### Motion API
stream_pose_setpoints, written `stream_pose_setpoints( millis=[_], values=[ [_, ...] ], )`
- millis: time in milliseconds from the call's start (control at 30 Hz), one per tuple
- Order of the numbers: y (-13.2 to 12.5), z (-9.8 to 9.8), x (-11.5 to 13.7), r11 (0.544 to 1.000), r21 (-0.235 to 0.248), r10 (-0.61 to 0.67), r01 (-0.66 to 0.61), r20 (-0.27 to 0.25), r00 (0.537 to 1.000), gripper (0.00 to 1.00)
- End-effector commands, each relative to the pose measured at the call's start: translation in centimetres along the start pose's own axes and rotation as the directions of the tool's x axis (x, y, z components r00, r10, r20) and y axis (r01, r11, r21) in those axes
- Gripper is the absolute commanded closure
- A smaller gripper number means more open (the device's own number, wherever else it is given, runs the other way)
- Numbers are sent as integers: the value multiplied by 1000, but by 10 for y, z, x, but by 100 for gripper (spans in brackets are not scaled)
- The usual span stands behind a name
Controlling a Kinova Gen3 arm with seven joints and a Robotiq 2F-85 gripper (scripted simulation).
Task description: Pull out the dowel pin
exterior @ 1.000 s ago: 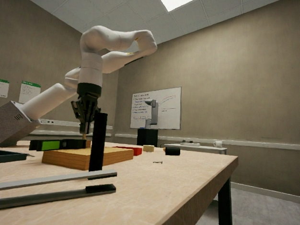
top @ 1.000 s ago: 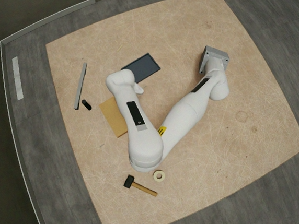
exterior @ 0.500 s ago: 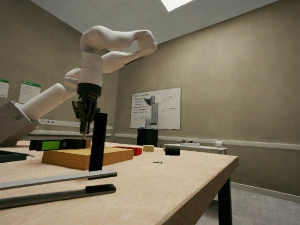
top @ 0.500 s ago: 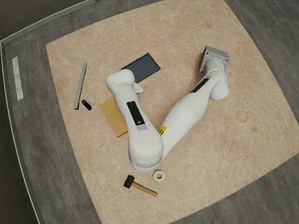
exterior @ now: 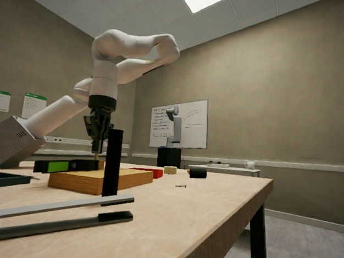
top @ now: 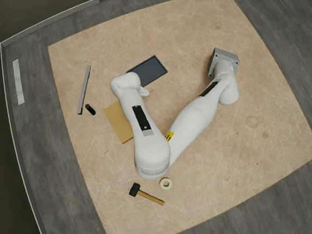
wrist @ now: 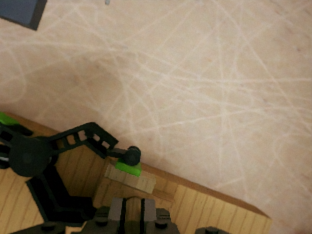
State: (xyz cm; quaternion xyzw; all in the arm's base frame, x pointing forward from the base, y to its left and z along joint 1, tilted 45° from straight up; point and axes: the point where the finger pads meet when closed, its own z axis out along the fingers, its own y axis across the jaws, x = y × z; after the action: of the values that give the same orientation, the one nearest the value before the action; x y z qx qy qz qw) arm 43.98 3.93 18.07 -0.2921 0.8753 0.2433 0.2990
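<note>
Gripper (exterior: 96, 150) (wrist: 133, 217) pinching upright wooden pin (exterior: 96, 156) (wrist: 133, 207), tips above small block (exterior: 101, 164). Block on board (top: 118, 121) (exterior: 126, 177) (wrist: 212, 206). Wrist view: clamp (exterior: 83, 165) (wrist: 30, 156) toward 10 o'clock of gripper. Top view: tray (top: 151, 70) (exterior: 14, 179) (wrist: 21, 11) at board's 1 o'clock.

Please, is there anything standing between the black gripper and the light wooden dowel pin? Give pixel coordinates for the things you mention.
Nothing visible: the black gripper (exterior: 96, 151) (wrist: 133, 217) is shut on the light wooden dowel pin (exterior: 96, 157) (wrist: 133, 206). The black spring clamp with green parts (exterior: 83, 164) (wrist: 31, 156) lies close beside them, not in between.
</note>
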Motion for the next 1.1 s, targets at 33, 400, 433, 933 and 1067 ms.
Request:
stream_pose_setpoints(
  millis=[33,400,433,933,1067],
  values=[
    [0,-1,0,1000,1,-13,13,1,1000,90],
    [0,-1,0,999,1,-51,51,1,999,90],
    [0,-1,0,999,1,-55,55,1,999,90],
    [0,-1,0,994,1,-107,107,1,994,90],
    [0,-1,0,992,2,-122,122,1,992,90]
  ],
)
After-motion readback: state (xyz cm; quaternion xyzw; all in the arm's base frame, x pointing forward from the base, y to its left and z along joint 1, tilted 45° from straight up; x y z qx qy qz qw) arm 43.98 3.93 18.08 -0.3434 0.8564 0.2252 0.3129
